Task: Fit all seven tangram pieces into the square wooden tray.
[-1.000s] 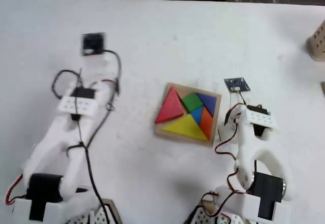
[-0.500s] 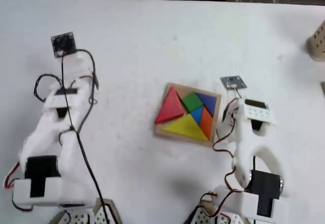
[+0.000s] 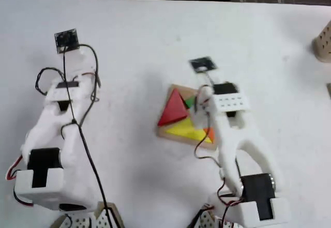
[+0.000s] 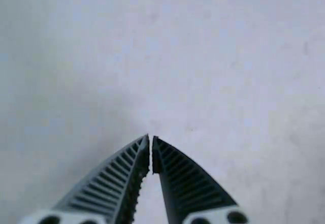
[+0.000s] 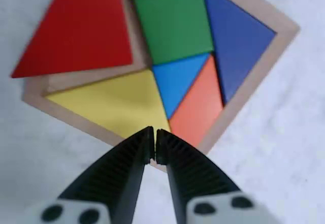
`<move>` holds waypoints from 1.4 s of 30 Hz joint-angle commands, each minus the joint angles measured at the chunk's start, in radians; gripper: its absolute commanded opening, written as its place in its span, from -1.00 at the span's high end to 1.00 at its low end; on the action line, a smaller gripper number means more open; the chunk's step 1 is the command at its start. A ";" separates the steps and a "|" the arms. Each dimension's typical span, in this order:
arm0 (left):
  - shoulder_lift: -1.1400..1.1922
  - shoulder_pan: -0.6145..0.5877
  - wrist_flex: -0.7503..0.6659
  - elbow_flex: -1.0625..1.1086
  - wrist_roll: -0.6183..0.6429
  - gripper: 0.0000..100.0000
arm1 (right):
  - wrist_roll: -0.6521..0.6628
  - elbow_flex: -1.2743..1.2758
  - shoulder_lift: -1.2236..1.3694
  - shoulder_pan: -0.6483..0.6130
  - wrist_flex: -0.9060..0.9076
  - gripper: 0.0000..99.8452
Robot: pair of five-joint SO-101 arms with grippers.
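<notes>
On the white table (image 3: 155, 36) sits the square wooden tray (image 3: 164, 131) w/ coloured pieces in it. Well apart from the tray, at the picture's edge on its right-arm side, is a pegged wooden block (image 3: 323, 42), cut off by the frame. Over the tray itself the right arm (image 3: 230, 119) stands in the way: from the high view it covers approx. half the tray, leaving the red triangle (image 3: 173, 109), the yellow triangle (image 3: 183, 130) and slivers of green and orange.

Right wrist view gives the tray's rim (image 5: 264, 56) and the pieces: red triangle (image 5: 81, 28), yellow triangle (image 5: 111, 104), green square (image 5: 172, 21), dark blue triangle (image 5: 236, 41), light blue triangle (image 5: 177, 79), orange piece (image 5: 200, 107). The red triangle's corner sticks out past the rim; a strip of bare tray floor shows btwn it and the yellow one.

Right gripper (image 5: 154, 132) hangs over the tray's rim by the yellow triangle's corner, jaws pressed together, nothing btwn them. Can't tell if the tips touch the wood.

Left arm (image 3: 57, 114) is stretched out well apart from the tray, on its red-triangle side. Left gripper (image 4: 151, 138) is over bare table, jaws together at the tips, holding nothing.
</notes>
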 commanded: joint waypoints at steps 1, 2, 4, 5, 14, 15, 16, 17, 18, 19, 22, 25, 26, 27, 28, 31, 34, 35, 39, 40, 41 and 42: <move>-0.005 -0.013 0.000 -0.055 0.012 0.95 | -0.058 -0.075 -0.005 -0.076 -0.062 0.96; -0.004 -0.013 0.000 -0.055 0.012 0.95 | -0.074 -0.078 -0.004 -0.096 -0.094 0.96; -0.004 -0.013 0.000 -0.055 0.012 0.95 | -0.083 -0.078 -0.004 -0.139 -0.171 0.96; -0.004 -0.013 0.000 -0.055 0.012 0.95 | -0.081 -0.078 -0.004 -0.163 -0.206 0.96; -0.004 -0.010 0.000 -0.052 0.011 0.95 | -0.077 -0.078 0.056 -0.289 -0.424 0.96; -0.004 -0.010 0.000 -0.052 0.011 0.95 | -0.075 -0.078 0.081 -0.289 -0.450 0.96; -0.004 -0.010 0.000 -0.052 0.011 0.95 | -0.074 -0.078 0.110 -0.288 -0.479 0.96; -0.004 -0.010 0.000 -0.052 0.011 0.95 | -0.057 -0.078 0.140 -0.285 -0.504 0.96; -0.004 -0.008 0.000 -0.052 0.011 0.95 | -0.026 -0.080 0.173 -0.285 -0.521 0.96; -0.004 -0.008 0.000 -0.052 0.011 0.95 | 0.012 -0.081 0.202 -0.283 -0.530 0.96; -0.002 -0.008 0.000 -0.052 0.011 0.95 | 0.078 -0.080 0.251 -0.282 -0.527 0.96; -0.002 -0.008 0.000 -0.052 0.011 0.95 | 0.091 -0.080 0.246 -0.266 -0.472 0.96; -0.002 -0.008 0.000 -0.052 0.011 0.95 | 0.091 -0.080 0.237 -0.262 -0.455 0.96; -0.002 -0.008 0.000 -0.052 0.011 0.95 | 0.091 -0.078 0.228 -0.260 -0.440 0.96; -0.002 -0.008 0.000 -0.052 0.011 0.95 | 0.091 -0.077 0.220 -0.257 -0.421 0.96; -0.002 -0.008 0.000 -0.051 0.011 0.95 | 0.091 -0.077 0.205 -0.223 -0.371 0.96; -0.002 -0.008 0.000 -0.049 0.011 0.95 | 0.091 -0.077 0.209 -0.179 -0.364 0.96; -0.002 -0.008 0.000 -0.049 0.011 0.95 | 0.091 -0.077 0.203 -0.163 -0.358 0.96; -0.002 -0.008 0.000 -0.049 0.011 0.95 | 0.092 -0.077 0.170 -0.113 -0.349 0.96; -0.002 -0.008 0.000 -0.048 0.011 0.95 | 0.092 -0.077 0.148 -0.105 -0.334 0.96; -0.002 -0.008 0.000 -0.048 0.011 0.95 | 0.091 -0.077 0.125 -0.102 -0.314 0.96; -0.002 -0.008 0.000 -0.048 0.011 0.95 | 0.089 -0.071 0.101 -0.101 -0.295 0.96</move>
